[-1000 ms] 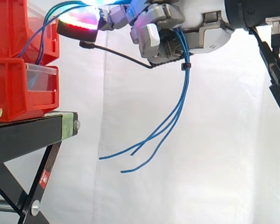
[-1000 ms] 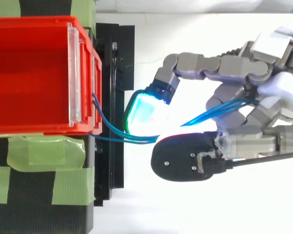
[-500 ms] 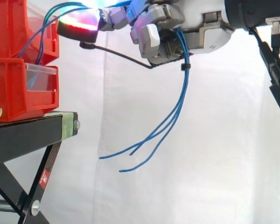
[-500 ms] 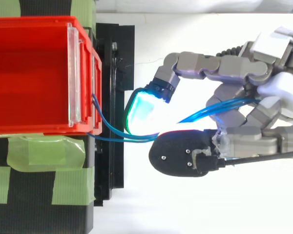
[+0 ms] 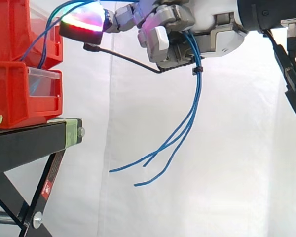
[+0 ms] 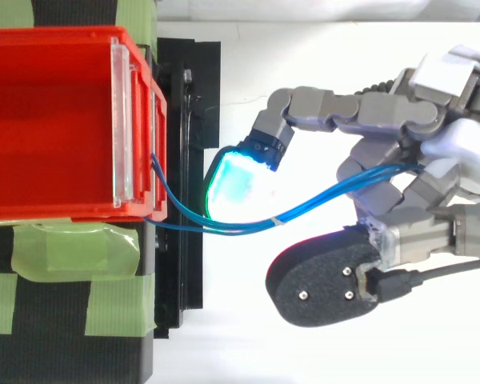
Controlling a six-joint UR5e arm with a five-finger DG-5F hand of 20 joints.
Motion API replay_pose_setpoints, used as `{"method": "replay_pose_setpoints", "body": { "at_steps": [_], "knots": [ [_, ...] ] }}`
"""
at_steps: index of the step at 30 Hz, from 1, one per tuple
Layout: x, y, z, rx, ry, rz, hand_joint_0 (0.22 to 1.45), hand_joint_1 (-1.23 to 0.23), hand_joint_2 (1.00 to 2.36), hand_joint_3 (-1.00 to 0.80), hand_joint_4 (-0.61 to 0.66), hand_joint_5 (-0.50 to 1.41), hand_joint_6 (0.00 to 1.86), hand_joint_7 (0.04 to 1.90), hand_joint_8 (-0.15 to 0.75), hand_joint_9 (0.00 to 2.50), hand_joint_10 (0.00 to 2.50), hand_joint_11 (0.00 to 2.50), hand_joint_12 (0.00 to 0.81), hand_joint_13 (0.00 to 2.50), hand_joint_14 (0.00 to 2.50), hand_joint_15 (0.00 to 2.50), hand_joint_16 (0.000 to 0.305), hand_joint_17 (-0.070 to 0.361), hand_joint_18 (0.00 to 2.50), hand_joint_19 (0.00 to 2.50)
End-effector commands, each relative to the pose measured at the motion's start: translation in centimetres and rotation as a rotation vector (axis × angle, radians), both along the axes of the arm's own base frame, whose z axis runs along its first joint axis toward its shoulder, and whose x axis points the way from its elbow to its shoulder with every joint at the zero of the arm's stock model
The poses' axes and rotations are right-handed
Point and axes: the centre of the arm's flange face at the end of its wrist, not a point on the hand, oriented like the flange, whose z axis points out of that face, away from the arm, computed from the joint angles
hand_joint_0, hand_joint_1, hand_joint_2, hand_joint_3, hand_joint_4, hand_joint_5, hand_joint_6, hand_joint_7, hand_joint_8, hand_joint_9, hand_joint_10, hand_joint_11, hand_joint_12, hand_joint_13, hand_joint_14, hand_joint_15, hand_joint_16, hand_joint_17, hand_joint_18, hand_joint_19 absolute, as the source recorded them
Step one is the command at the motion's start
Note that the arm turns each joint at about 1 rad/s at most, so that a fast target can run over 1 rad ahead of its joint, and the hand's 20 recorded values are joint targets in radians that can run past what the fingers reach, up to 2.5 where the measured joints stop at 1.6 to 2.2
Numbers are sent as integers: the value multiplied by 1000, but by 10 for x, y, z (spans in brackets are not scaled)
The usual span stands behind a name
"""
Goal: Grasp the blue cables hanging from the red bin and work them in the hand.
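Blue cables (image 6: 224, 230) clasped in robot hand (image 5: 172, 44): top view shows red bin (image 6: 56, 120) exit, side view dangling ends

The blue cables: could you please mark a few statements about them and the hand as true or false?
1. The blue cables run from the red bin across to the hand. True.
2. The cables' loose ends lie on the black stand. False: they hang free in the air below the hand, off to the side of the stand.
3. The fingers are curled round the cables. True.
4. The cables are pulled tight in a straight line between bin and hand. False: in the top view they sag in a slack curve.
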Motion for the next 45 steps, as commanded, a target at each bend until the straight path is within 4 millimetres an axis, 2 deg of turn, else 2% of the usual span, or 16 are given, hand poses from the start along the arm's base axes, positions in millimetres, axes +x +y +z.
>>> {"method": "replay_pose_setpoints", "body": {
  "at_steps": [1, 4, 12, 23, 33, 35, 39, 41, 43, 45],
  "knots": [
    [0, 0, 0, 0, 0, 0, 904, -690, 1010, -767, 328, 349, 114, 1372, 535, 1779, 2500, 2500, 712, 2021, 2500, 1972, 237, 178, 2500, 648],
    [0, 0, 0, 0, 0, 0, 909, -699, 1009, -805, 321, 342, 213, 1335, 535, 1779, 2500, 2500, 712, 2021, 2500, 1972, 237, 178, 2500, 648],
    [0, 10, 1, -4, 6, 37, 926, -715, 1008, -819, 326, 339, 241, 1326, 535, 1779, 2500, 2500, 712, 2021, 2500, 1972, 237, 178, 2500, 648],
    [-2, 18, -2, 9, 26, 94, 952, -743, 1019, -551, 326, 275, 296, 1294, 535, 1779, 2500, 2500, 712, 2021, 2500, 1972, 237, 178, 2500, 648],
    [-2, 22, -2, 26, 19, 100, 971, -750, 1022, -479, 325, 234, 351, 1265, 535, 1779, 2500, 2500, 712, 2021, 2500, 1972, 237, 178, 2500, 648],
    [-2, 23, -2, 25, 20, 100, 984, -758, 1023, -413, 318, 225, 361, 1253, 535, 1779, 2500, 2500, 712, 2021, 2500, 1972, 237, 178, 2500, 648],
    [-2, 23, -2, 32, 19, 102, 990, -748, 1031, -127, 311, 218, 373, 1246, 535, 1779, 2500, 2500, 712, 2021, 2500, 1972, 237, 178, 2500, 648],
    [-2, 24, -2, 40, 16, 102, 994, -739, 1031, -82, 318, 222, 371, 1243, 535, 1779, 2500, 2500, 712, 2021, 2500, 1972, 237, 178, 2500, 648],
    [-2, 24, -2, 43, 15, 102, 987, -727, 1028, -164, 316, 231, 356, 1245, 535, 1779, 2500, 2500, 712, 2021, 2500, 1972, 237, 178, 2500, 648],
    [-2, 24, -3, 60, 10, 102, 960, -732, 1026, -336, 316, 233, 346, 1252, 535, 1779, 2500, 2500, 712, 2021, 2500, 1972, 237, 178, 2500, 648]
  ]
}}
